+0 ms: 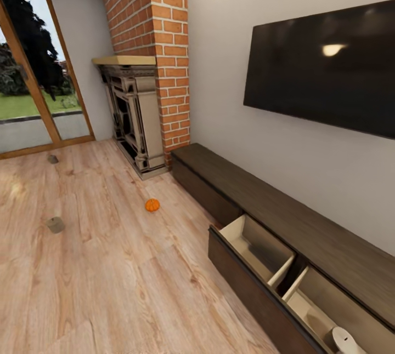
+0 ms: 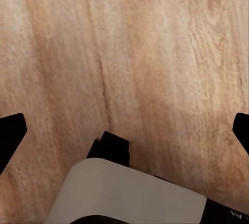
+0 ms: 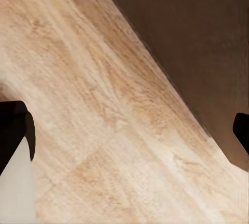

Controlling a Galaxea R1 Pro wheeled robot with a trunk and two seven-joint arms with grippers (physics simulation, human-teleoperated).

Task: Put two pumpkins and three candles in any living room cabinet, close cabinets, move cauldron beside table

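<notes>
1 pumpkin (image 1: 152, 205) is seen on the wood floor (image 1: 109, 266), well apart from the cabinet (image 1: 285, 217) and near the fireplace (image 1: 134, 118); 2 candles (image 1: 55, 224) (image 1: 52, 159) are seen farther left on the floor, toward the glass door (image 1: 33, 96). 1 cabinet drawer (image 1: 258, 266) is pulled open, with a white object (image 1: 345, 340) inside its right compartment. The jaws of the left gripper (image 2: 124, 133) and right gripper (image 3: 129, 130) are spread wide over bare floor, nothing held.

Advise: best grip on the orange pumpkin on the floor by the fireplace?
Probably come from straight above. The pumpkin sits alone on the wood floor, free on all sides. It is squat and round, so close the pincer across its widest middle, fingers either side of the top; the stem is too small to make out. Both pincers look open, over bare floor.
</notes>
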